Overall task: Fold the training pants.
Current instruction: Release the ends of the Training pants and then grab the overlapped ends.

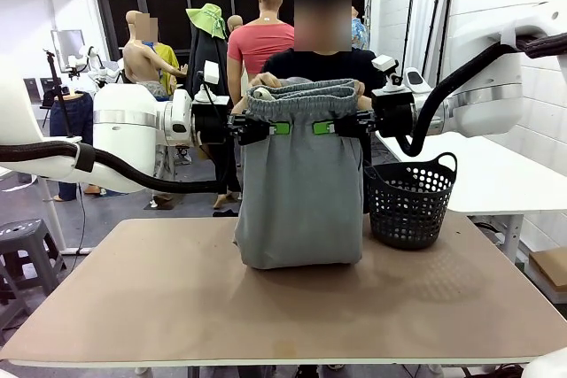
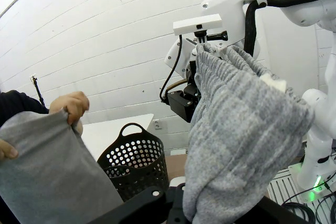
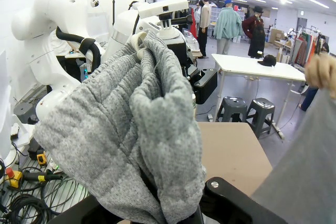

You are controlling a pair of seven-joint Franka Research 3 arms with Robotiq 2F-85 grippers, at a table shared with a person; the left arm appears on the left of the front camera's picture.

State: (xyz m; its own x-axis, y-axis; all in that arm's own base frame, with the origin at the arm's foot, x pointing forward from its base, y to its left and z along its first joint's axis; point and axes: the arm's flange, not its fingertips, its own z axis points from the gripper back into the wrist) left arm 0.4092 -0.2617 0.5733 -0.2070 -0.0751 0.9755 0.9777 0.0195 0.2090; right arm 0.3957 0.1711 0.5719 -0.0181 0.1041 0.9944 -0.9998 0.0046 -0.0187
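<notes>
1. State: training pants hang in a wide grey panel between the arms. The waistband is up at gripper height and the bottom edge touches the table near its middle.
2. Left gripper is clamped on the waistband's left end and right gripper on its right end. Green pads pinch the gathered elastic on both sides, and nothing else is in either gripper.
3. Both wrist views show bunched jersey filling the space between each arm's own fingers, which fits a firm pinch.
4. The person's hand holds up a second, smoother grey layer on the far side. In the front view their hands sit just behind the top of the waistband.
5. Likely step: bring the two held edges together and lay the doubled cloth flat. That is a judgement; the fold line itself is hidden behind the front panel.
6. To do it well:
   - Hold both grippers at equal height so the waistband stays level.
   - Keep the span taut, but don't stretch the elastic.
   - Lower both arms together so the cloth rolls down from the edge already on the table without creasing.
7. Risks:
   - The black mesh basket stands just beside the right edge of the pants and could snag them if they drift that way.
   - Letting go of one side early would skew the fold.
</notes>
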